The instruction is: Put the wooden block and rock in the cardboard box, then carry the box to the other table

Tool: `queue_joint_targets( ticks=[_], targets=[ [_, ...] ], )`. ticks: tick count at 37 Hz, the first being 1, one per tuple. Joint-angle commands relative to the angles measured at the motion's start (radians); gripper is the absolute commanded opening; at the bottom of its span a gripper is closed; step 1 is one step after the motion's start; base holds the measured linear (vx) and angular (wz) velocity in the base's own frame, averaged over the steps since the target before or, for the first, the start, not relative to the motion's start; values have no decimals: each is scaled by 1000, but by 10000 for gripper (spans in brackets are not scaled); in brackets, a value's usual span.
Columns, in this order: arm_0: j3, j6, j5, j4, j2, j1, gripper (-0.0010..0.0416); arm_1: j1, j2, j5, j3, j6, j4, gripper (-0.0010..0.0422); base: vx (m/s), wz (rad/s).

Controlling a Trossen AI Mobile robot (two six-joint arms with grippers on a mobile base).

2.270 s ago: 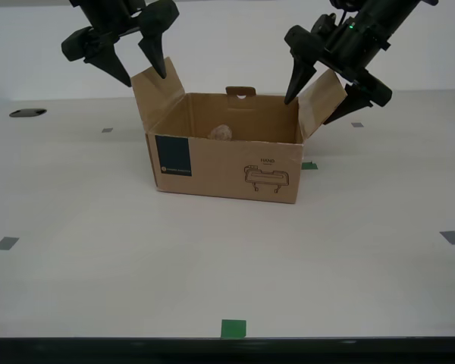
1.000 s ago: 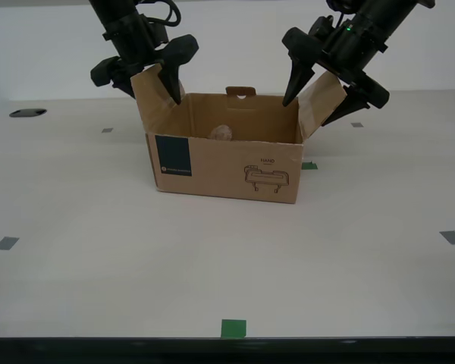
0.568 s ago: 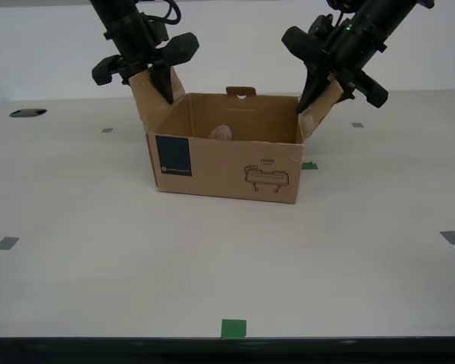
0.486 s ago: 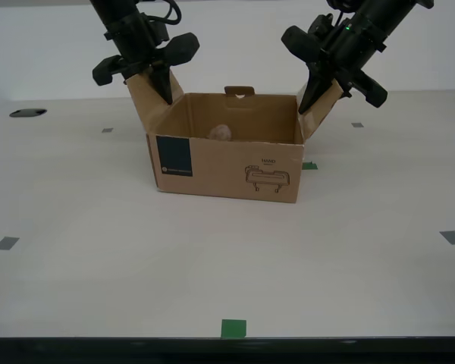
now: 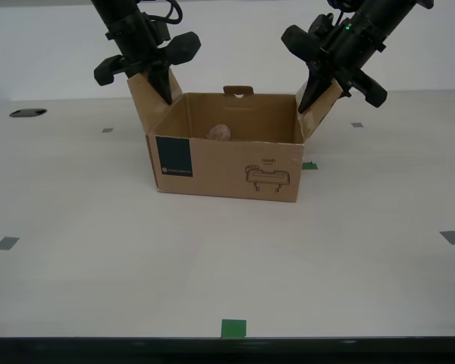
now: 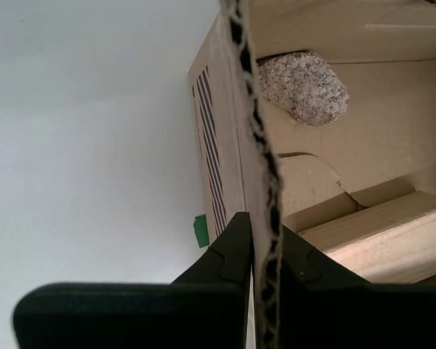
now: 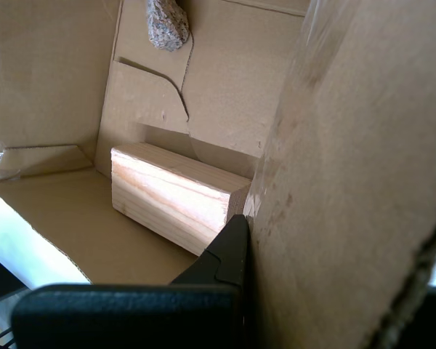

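Smooth beige table (image 5: pixel 98 227): the brown corrugated cardboard box (image 5: pixel 227 163) sits below, between my first gripper (image 5: pixel 150 89) and my second gripper (image 5: pixel 318 102), each clenching a side flap.

Exterior view level and frontal; both wrist views close, sharing the cardboard box (image 5: pixel 226 155) interior.

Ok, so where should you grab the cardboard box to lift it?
By its two raised side flaps, from above, one gripper each. The cardboard box looks too wide for one gripper, but each flap is a thin sheet leaning up and outward, so jaws fit across it. My second gripper pinches the flap on the exterior view's right; my first gripper takes the other flap.
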Motion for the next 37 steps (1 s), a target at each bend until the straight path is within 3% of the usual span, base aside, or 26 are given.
queue_joint_targets(
  ticks=[1, 18, 20, 24, 37],
  targets=[
    [0, -2, -3, -1, 0, 0, -1, -1, 0, -3, 0, 0, 0, -1, 0, 0],
    [0, -4, -3, -1, 0, -1, -1, -1, 0, -2, 0, -39, 11, -1, 0, 0],
    [0, -3, -3, -1, 0, -1, -1, -1, 0, 12, 0, -42, 12, -1, 0, 0],
    [0, -3, -3, -1, 0, -1, -1, -2, 0, 85, 0, -54, 13, -1, 0, 0],
    [81, -17, -3, -63, 0, -7, -1, -6, -2, 88, 0, -64, 15, -1, 0, 0]
  ],
)
